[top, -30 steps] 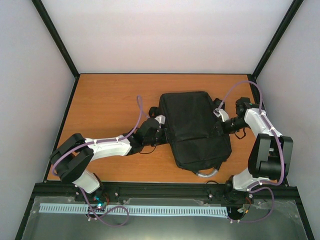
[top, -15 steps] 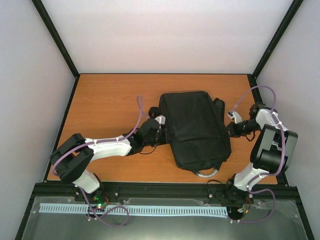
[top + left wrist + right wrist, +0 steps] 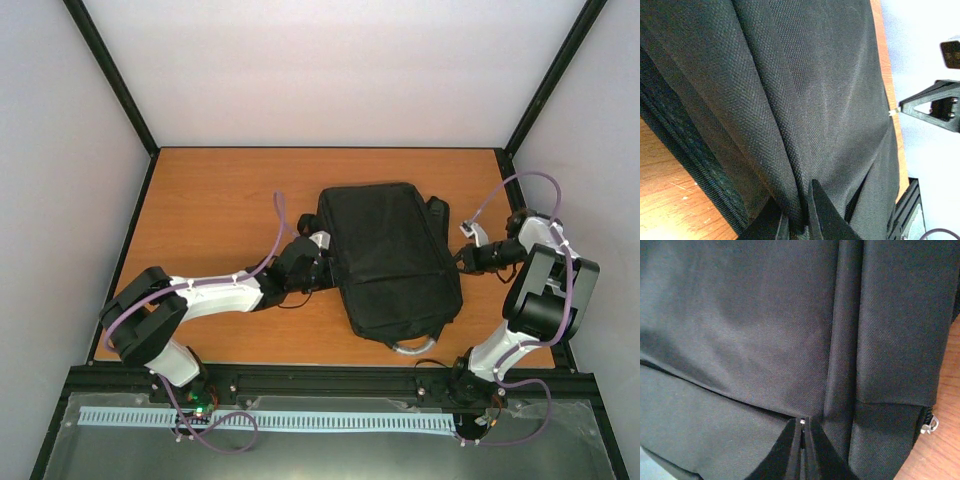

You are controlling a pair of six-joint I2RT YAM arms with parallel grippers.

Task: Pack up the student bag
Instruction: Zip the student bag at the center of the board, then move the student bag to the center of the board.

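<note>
The student bag (image 3: pixel 390 260) lies at frame centre on the surface (image 3: pixel 220 200). The left tool (image 3: pixel 797 222) pinches a fold of its fabric; the right tool (image 3: pixel 803 432) is closed on a small silvery zip pull.

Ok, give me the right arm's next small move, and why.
Probably open the right claw and ease it to the silvery metal tab, perhaps a zip pull, at the student bag's edge. The left claw pinches a fold of its fabric, so the bag is held, and the right claw is shut on another small zip pull.
</note>
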